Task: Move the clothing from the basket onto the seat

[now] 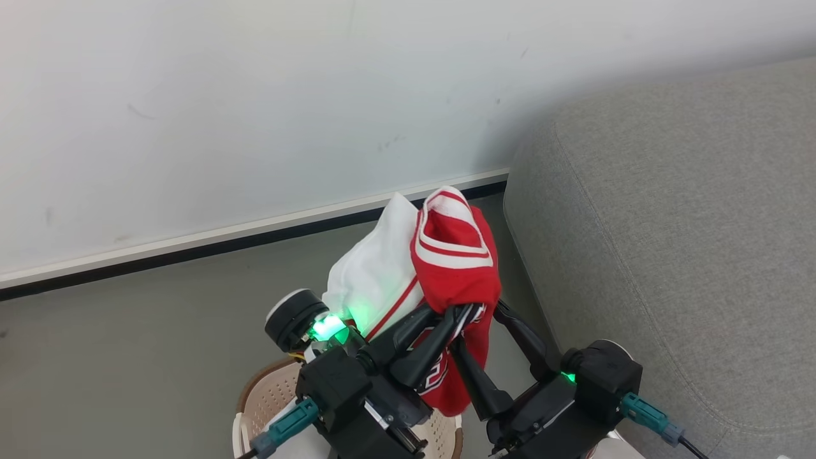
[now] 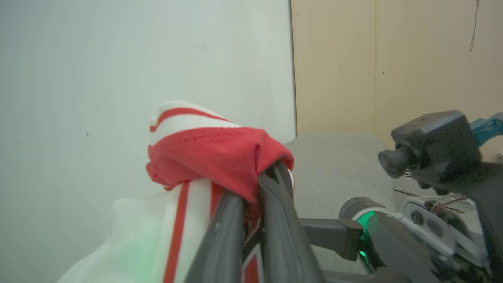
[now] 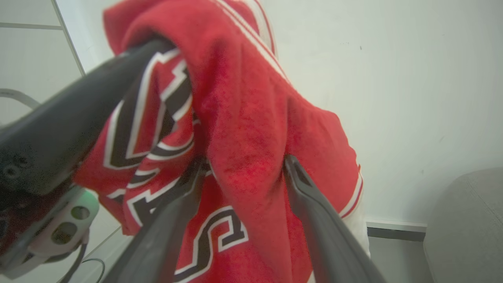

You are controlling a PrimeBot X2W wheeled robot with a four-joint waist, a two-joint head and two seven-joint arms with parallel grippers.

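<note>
One bundle of clothing (image 1: pixel 456 255) above basket (image 1: pixel 268 395), beside sofa (image 1: pixel 669 223): pinched tight in left gripper (image 1: pixel 460 313), draped between wide-spread fingers of right gripper (image 1: pixel 478 324).

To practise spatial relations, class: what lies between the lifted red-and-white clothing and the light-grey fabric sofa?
Head view: beside the clothing, a narrow strip of bare grey floor, crossed lower down by one finger of the right tool.

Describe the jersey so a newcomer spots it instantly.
Left of the grey sofa, above the cream basket, find the left gripper. The jersey it holds is the red piece with striped trim and block lettering, unlike the white fabric beside it.
</note>
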